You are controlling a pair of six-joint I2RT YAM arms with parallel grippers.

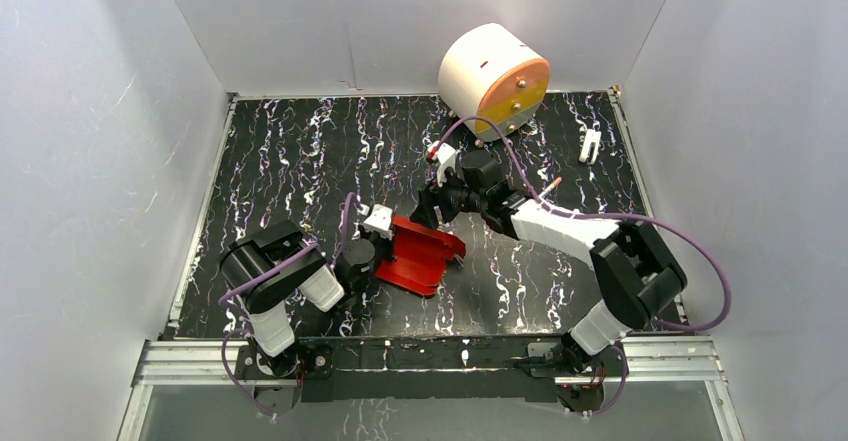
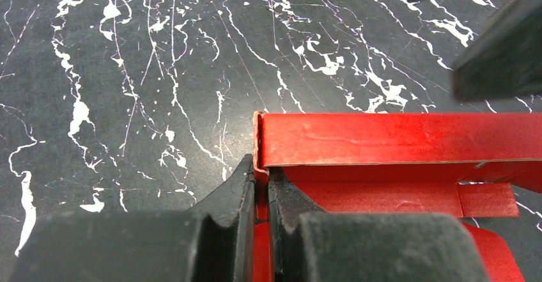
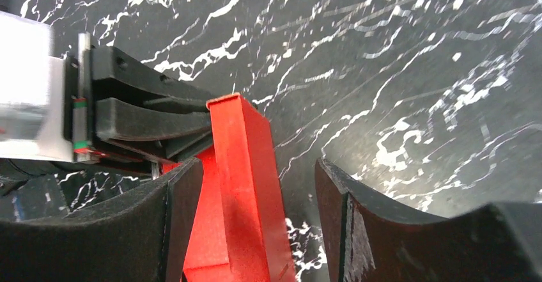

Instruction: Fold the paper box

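The paper box (image 1: 420,254) is bright red card, partly folded, lying on the black marbled table between the two arms. My left gripper (image 1: 384,248) is shut on the box's left end. In the left wrist view its fingertips (image 2: 261,173) pinch a thin upright card edge, and a folded wall of the box (image 2: 396,138) runs off to the right. My right gripper (image 1: 436,213) hangs over the box's far side. In the right wrist view it (image 3: 259,180) stands open astride a raised red wall (image 3: 246,167), which lies nearer its left finger (image 3: 172,218).
A large white-and-orange drum (image 1: 493,79) sits at the back of the table. A small white object (image 1: 590,144) lies near the back right edge. White walls close in the table on three sides.
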